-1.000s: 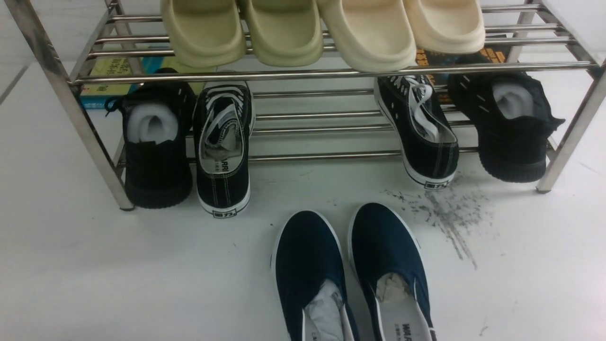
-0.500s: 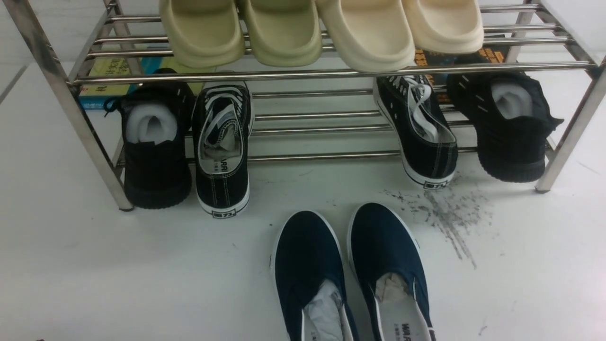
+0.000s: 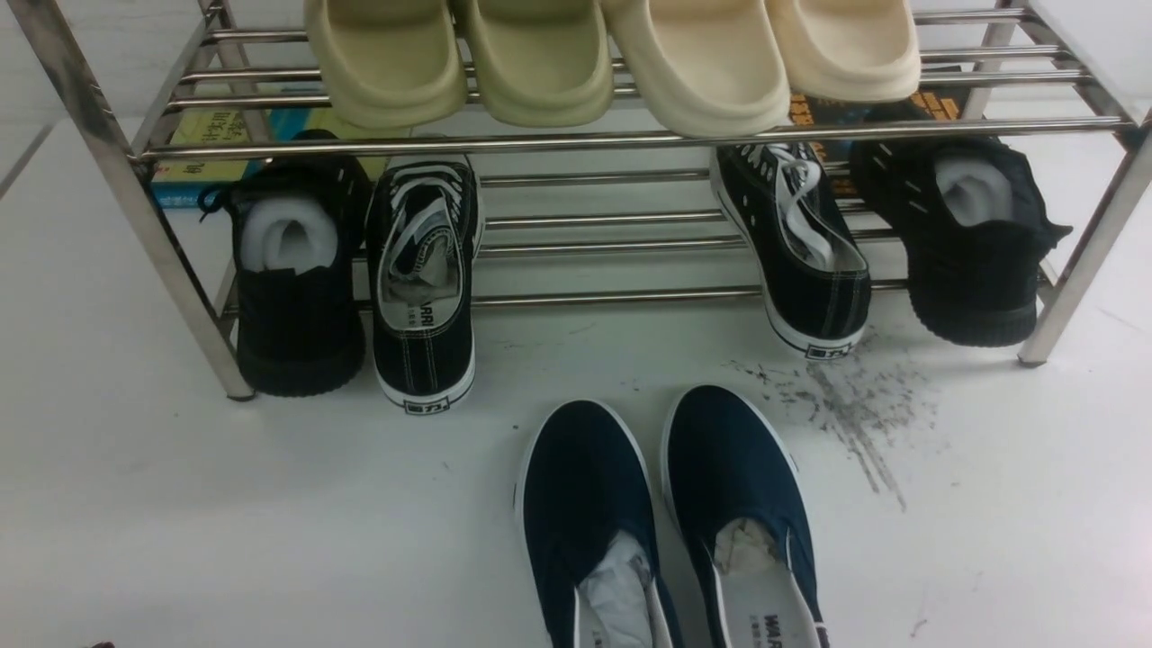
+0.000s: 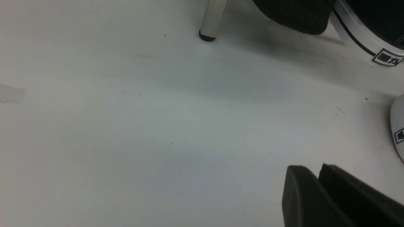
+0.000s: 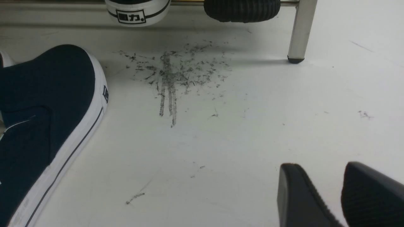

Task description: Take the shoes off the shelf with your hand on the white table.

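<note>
Shoes: the navy slip-ons lie side by side on the white counter, off the shelf and in front of it, toes toward it, paper stuffed inside.
Left jaws: the left gripper hangs low over bare counter; its two black fingers sit almost together with only a thin slit between them, holding nothing.
Right jaws: the right gripper hangs over the counter with a clear narrow gap between its fingers, holding nothing.
Ahead of left jaws: a shelf leg, the black sneaker's ribbed sole and a white-soled heel; the left slip-on's toe is off to the side, apart from the fingers.
Ahead of right jaws: the dark scuff streaks, then another shelf leg; the right slip-on lies well apart to the side.
Shelf: the steel rack holds cream slides above and black sneakers below, with its middle slots vacant.
</note>
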Robot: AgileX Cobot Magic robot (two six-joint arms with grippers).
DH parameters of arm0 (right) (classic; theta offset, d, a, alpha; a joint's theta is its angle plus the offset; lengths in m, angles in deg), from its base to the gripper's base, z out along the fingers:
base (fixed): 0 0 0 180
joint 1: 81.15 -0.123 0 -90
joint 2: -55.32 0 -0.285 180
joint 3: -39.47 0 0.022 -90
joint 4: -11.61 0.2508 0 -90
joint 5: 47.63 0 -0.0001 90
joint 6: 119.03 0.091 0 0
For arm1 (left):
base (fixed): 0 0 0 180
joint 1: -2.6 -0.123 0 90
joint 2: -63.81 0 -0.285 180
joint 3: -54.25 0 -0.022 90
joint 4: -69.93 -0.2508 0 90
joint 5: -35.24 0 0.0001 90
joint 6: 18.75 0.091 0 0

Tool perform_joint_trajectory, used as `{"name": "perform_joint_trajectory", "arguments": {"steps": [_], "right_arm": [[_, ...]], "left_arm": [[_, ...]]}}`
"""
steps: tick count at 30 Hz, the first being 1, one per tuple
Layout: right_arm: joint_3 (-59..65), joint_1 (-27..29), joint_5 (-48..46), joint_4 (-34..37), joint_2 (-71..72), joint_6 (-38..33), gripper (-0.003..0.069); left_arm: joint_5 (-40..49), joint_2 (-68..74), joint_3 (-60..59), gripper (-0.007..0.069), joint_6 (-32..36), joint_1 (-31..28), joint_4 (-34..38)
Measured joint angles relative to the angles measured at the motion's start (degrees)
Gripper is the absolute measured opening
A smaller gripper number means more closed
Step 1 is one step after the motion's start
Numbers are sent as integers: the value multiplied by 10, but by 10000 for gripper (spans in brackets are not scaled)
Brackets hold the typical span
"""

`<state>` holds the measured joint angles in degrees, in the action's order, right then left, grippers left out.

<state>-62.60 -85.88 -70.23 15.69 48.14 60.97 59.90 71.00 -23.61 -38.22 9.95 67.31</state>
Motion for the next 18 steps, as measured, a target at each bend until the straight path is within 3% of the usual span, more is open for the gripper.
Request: {"name": "perform_joint_trajectory", "arguments": {"steps": [18], "right_arm": [[0,0,0,0,0,0,237]], "left_arm": [[1,0,0,125,0,1,-1]]}}
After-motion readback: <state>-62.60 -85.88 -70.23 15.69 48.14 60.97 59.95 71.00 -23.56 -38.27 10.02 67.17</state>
